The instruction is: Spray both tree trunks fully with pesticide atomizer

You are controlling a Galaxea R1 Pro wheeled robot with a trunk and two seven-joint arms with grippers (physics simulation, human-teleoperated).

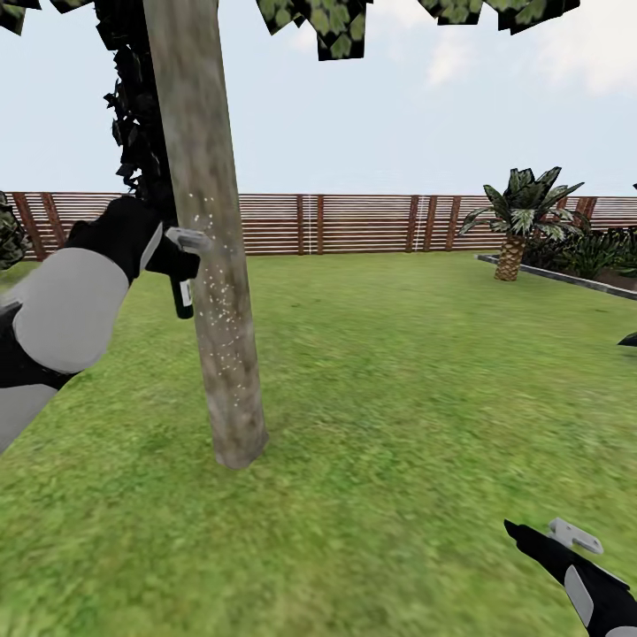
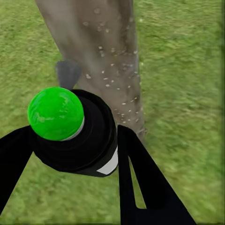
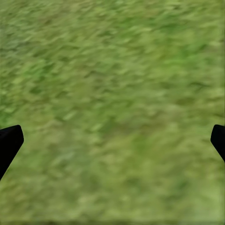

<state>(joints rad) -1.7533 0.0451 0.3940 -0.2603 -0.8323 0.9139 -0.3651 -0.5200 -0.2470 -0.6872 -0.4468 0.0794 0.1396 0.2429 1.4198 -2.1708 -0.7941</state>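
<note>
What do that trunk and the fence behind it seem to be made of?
The tree trunk looks like rough, matte bark: mottled grey-brown, flecked with pale specks. The fence looks like brown-stained wood, going by its horizontal slats and posts, though a render leaves that open.

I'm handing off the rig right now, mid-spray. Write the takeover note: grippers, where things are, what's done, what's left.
Left gripper: shut on the pesticide atomizer, held up close beside the tree trunk.
Right gripper: open, holding nothing, low over the lawn.
Done: atomizer is off the floor; white spray specks dot the trunk's middle stretch.
Left: specks look sparse and the trunk's top and base look bare, so keep spraying up and down it. A palm is visible off to the right, but whether it's the second tree can't be judged from here, nor can the second tree's state, so check that next.
</note>
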